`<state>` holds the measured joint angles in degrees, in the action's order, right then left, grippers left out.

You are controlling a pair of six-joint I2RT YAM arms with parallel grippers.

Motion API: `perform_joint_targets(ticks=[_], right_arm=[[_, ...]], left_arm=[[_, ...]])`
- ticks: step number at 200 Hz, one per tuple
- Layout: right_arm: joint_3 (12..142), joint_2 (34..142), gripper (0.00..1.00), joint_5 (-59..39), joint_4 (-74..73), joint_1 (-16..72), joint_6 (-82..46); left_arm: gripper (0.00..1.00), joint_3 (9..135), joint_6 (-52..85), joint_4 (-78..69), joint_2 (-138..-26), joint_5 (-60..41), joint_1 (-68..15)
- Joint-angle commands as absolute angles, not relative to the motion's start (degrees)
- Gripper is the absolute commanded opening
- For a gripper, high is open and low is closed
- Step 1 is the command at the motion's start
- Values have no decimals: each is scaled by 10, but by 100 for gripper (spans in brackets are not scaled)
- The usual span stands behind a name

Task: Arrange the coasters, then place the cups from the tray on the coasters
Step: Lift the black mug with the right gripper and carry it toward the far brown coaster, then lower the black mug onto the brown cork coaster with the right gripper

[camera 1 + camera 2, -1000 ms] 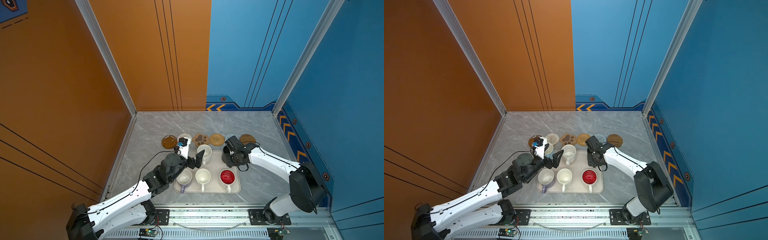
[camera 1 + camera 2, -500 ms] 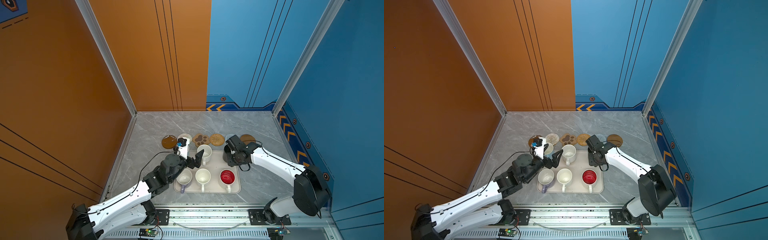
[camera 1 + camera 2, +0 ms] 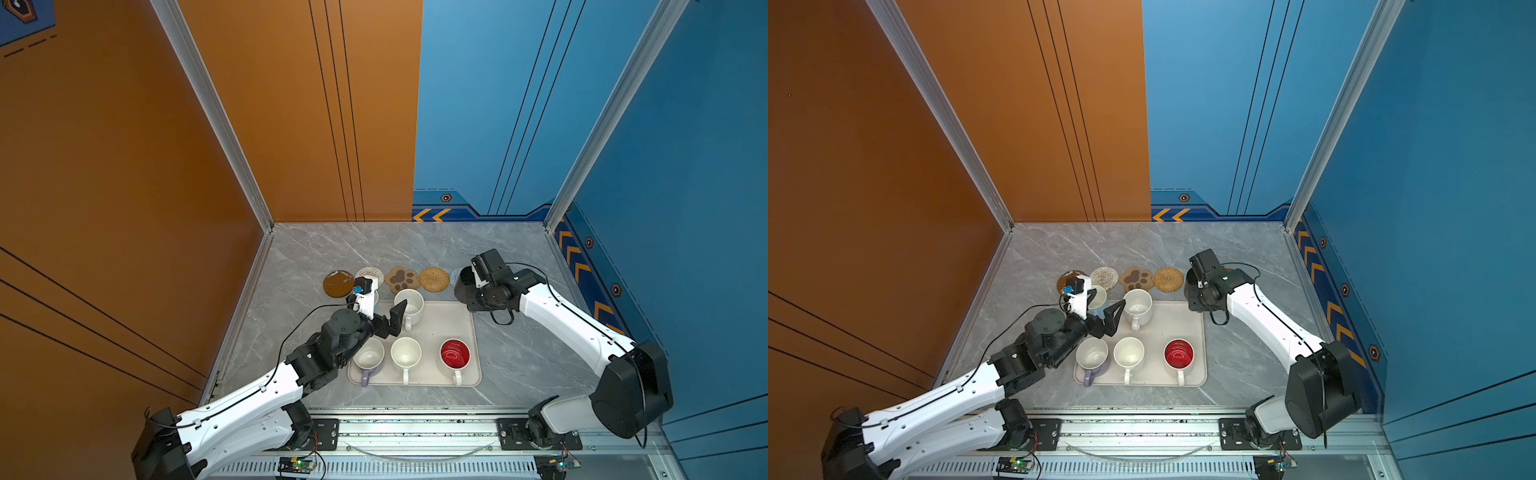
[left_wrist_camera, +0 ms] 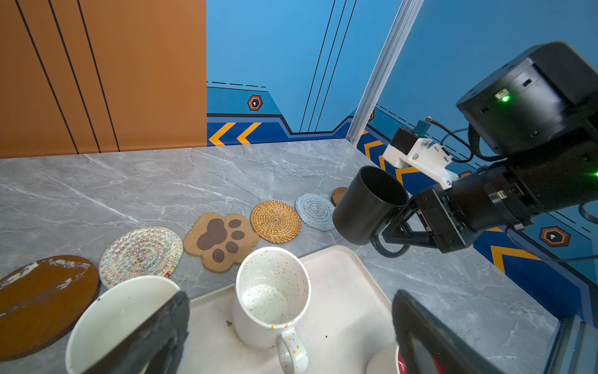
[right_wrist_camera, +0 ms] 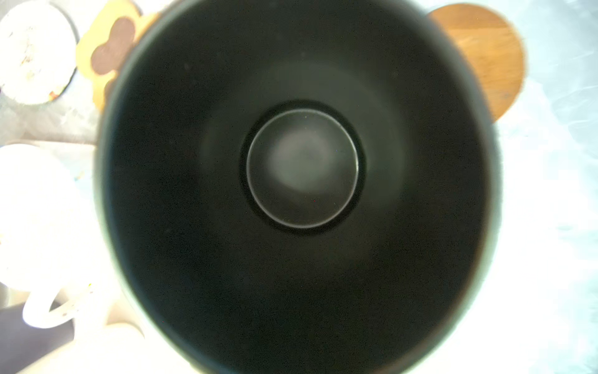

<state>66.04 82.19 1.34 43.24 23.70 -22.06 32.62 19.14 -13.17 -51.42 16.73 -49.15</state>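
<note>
The coasters lie in a row behind the tray point(image 3: 461, 328): a brown disc point(image 3: 338, 284), white woven point(image 3: 370, 276), paw-shaped point(image 3: 401, 279), tan rattan point(image 3: 434, 278), grey-blue woven point(image 4: 315, 212) and a second brown disc point(image 4: 339, 195). My right gripper point(image 4: 393, 228) is shut on the handle of the matte black cup point(image 3: 463, 286), holding it in the air over the grey-blue coaster. The left gripper point(image 4: 291, 296) is open above the tray's back left. One finger is at the light blue cup point(image 3: 1098, 297); the speckled white cup point(image 3: 409, 305) stands just to its right.
Three more cups stand along the tray's front: lilac point(image 3: 369, 358), white point(image 3: 406, 353) and white with red inside point(image 3: 455, 354). Orange and blue walls close the marble table on three sides. The black cup's inside point(image 5: 301, 168) fills the right wrist view.
My right gripper has carried the black cup off the tray's back right corner toward the coaster row. The left arm has stayed where it was.
</note>
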Motion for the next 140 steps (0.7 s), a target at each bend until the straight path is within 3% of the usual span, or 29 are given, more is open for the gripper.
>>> perform_joint_targets(ticks=[1,140], right_arm=[[696,809,0,13,427,205,-196],[772,935,0,-47,402,52,-131]], left_arm=[[98,324,198,-145,-519,176,-486],[98,345,205,-144,-546,188,-485]])
